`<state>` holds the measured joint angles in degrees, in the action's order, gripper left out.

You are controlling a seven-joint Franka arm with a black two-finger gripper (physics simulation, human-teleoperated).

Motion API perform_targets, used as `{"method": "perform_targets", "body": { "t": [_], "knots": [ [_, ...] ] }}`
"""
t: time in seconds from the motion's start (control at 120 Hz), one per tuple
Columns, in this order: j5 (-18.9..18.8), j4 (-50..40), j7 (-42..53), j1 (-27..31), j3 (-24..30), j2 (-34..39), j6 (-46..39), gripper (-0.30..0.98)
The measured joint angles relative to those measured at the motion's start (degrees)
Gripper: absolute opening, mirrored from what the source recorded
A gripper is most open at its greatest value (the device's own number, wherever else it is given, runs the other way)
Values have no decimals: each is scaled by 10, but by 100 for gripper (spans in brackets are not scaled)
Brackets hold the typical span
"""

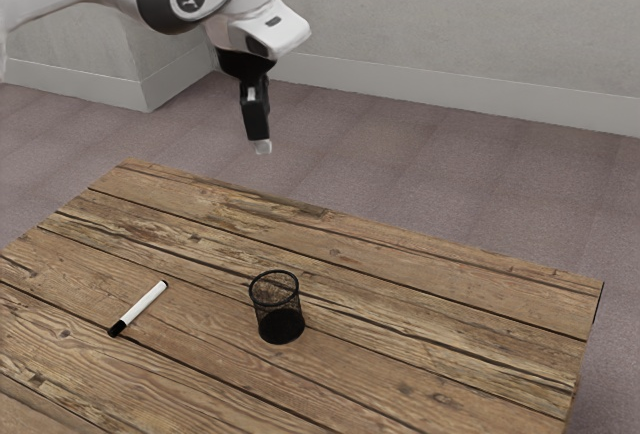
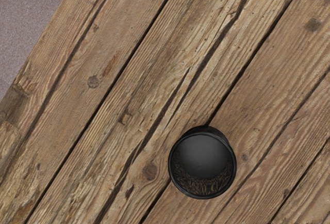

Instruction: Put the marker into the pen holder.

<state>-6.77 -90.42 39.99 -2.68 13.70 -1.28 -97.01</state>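
Note:
High above the table's far edge hangs my gripper (image 1: 262, 146), pointing down and touching nothing on the table; whether its fingers stand apart is not visible. The white marker (image 1: 143, 304) with a black cap lies flat on the wood, toward the exterior view's left. To its right in that view, the black mesh pen holder (image 1: 278, 308) stands upright, apart from the marker. In the wrist view the pen holder (image 2: 202, 162) is seen from above, its round mouth facing up with no marker inside.
The wooden plank table (image 1: 430, 304) carries both objects and ends at a straight far edge below my hand. Carpeted floor (image 1: 400, 174) and a grey wall (image 1: 450, 24) lie beyond it.

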Motion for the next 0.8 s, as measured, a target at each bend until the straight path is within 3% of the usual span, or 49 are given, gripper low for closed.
{"method": "perform_targets", "body": {
  "t": [0.117,0.242,0.308,0.475,0.8],
  "knots": [
    [-2,0,7,-27,-2,-1,16,68],
    [0,-5,13,-15,-3,-10,25,68],
    [1,-28,16,22,-3,-23,29,68],
    [3,-124,21,197,-4,-53,16,69],
    [5,-297,30,248,-3,-91,-95,69]
  ]
}}
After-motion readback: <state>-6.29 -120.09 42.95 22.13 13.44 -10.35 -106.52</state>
